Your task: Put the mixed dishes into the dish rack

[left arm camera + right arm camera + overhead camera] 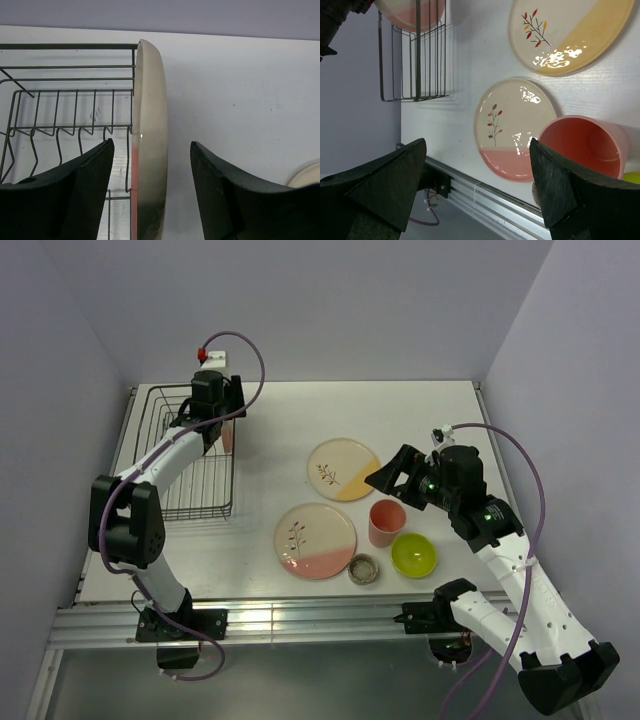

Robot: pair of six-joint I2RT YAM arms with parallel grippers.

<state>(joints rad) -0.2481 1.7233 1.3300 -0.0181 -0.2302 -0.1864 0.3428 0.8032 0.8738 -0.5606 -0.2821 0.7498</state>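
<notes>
Cream and pink, 1 plate (149, 145) is stood on edge at the right side of the rack (185, 455), so that the prongs can keep it upright. The left end effector (150, 195) is seen with its fingers spread apart on either side of the plate, not clamped on it. The right end effector (475, 190) is held open above the surface (270, 420), where 2 sprigged plates (315, 540), a cup (387, 522), a bowl (413, 555) and a small dish (363, 569) are left waiting.
</notes>
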